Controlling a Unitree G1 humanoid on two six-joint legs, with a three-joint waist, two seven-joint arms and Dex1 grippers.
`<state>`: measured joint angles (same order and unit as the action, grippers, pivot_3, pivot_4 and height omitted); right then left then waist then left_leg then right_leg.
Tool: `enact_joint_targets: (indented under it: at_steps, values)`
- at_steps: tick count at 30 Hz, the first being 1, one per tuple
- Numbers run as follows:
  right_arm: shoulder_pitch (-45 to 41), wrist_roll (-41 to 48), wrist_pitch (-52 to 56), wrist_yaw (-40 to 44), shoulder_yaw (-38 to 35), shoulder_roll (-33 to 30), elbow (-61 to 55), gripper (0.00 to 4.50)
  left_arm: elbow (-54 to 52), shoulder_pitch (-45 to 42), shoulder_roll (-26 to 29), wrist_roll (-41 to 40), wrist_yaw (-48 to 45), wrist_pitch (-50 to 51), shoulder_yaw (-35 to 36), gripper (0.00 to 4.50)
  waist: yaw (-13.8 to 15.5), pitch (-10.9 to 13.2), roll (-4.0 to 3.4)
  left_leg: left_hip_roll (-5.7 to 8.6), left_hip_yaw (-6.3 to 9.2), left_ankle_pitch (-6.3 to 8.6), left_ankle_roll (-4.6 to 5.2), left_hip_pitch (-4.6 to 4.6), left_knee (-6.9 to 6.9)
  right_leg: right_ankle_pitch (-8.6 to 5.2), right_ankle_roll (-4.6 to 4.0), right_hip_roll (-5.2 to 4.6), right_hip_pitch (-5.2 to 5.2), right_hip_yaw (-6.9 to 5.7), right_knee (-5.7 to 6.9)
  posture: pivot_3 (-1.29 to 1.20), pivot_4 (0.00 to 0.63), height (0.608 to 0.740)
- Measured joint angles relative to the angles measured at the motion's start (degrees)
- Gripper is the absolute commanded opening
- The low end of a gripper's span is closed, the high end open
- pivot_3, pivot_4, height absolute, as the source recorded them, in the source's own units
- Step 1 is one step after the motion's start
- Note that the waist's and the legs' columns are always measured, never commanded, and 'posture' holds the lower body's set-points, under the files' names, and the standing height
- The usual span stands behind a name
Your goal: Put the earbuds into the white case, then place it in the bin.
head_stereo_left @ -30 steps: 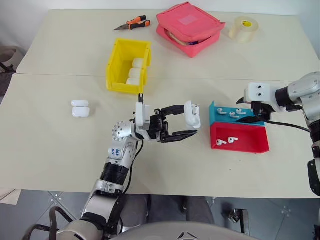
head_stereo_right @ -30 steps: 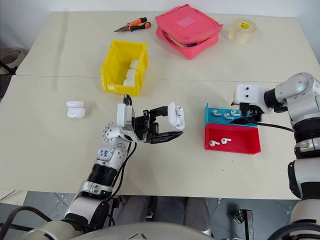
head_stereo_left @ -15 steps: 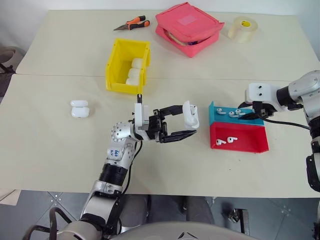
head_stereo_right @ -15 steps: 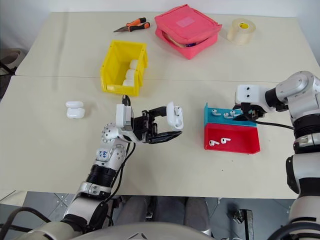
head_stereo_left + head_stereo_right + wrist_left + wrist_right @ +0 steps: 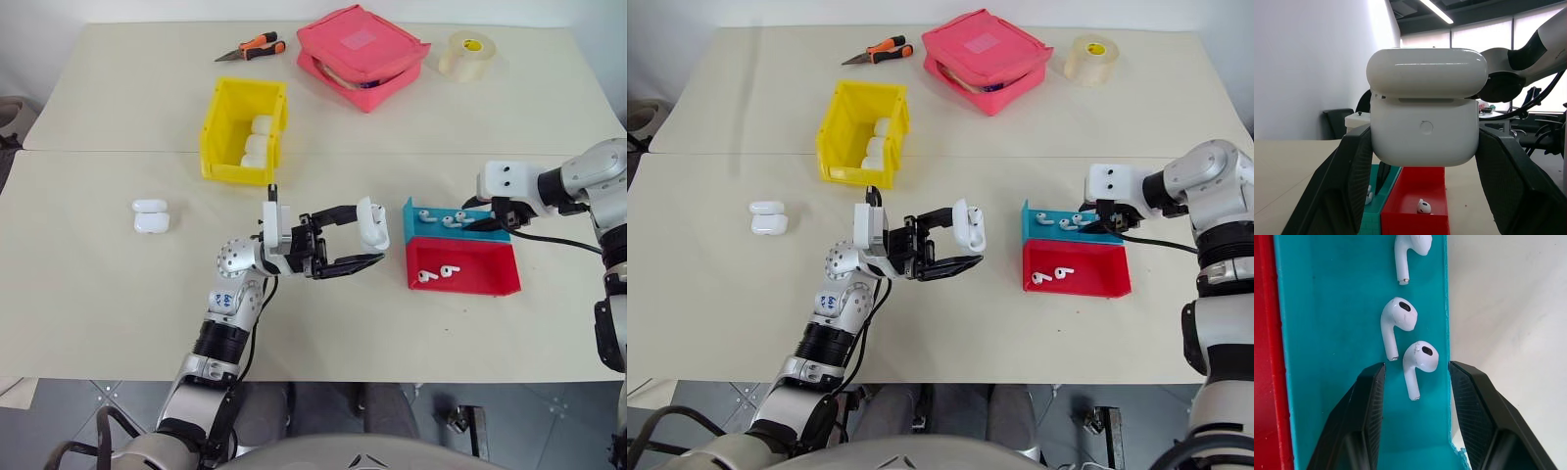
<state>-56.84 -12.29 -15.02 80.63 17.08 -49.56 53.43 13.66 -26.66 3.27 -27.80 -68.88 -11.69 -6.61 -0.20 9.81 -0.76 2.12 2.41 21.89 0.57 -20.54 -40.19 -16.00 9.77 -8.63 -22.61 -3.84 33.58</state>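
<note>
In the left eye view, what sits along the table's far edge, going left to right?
Orange-handled pliers → pink zip pouch → roll of tape.

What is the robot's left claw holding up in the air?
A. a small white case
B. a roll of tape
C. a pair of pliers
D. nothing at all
A: the left gripper is clamped on the white case, lifted above the table with its lid wide open.
</note>
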Motion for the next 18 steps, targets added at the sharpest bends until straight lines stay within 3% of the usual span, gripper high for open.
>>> enact_joint_targets:
  at_steps: [3, 18]
  values:
    - [0.1, 0.1, -0.2, 0.1, -0.1, 0.2, 0.0, 0.56, 0.0, 0.0, 0.0, 0.0, 0.0, 0.0, 0.0, 2.77, 0.0, 0.0, 0.00, 0.00, 0.00, 0.00, 0.00, 0.01, -0.01, 0.00, 0.00, 0.00, 0.00, 0.00, 0.01, 0.00, 0.150, 0.740]
    - [3.0, 1.7, 2.1, 0.7, -2.6, 0.1, -3.9, 0.54, -0.1, 0.0, 0.0, 0.0, 0.0, 0.5, -0.1, 2.77, 0.1, 0.0, 0.00, 0.00, 0.02, 0.00, -0.01, 0.01, -0.02, 0.00, 0.00, 0.00, 0.01, 0.01, 0.02, 0.00, 0.150, 0.740]
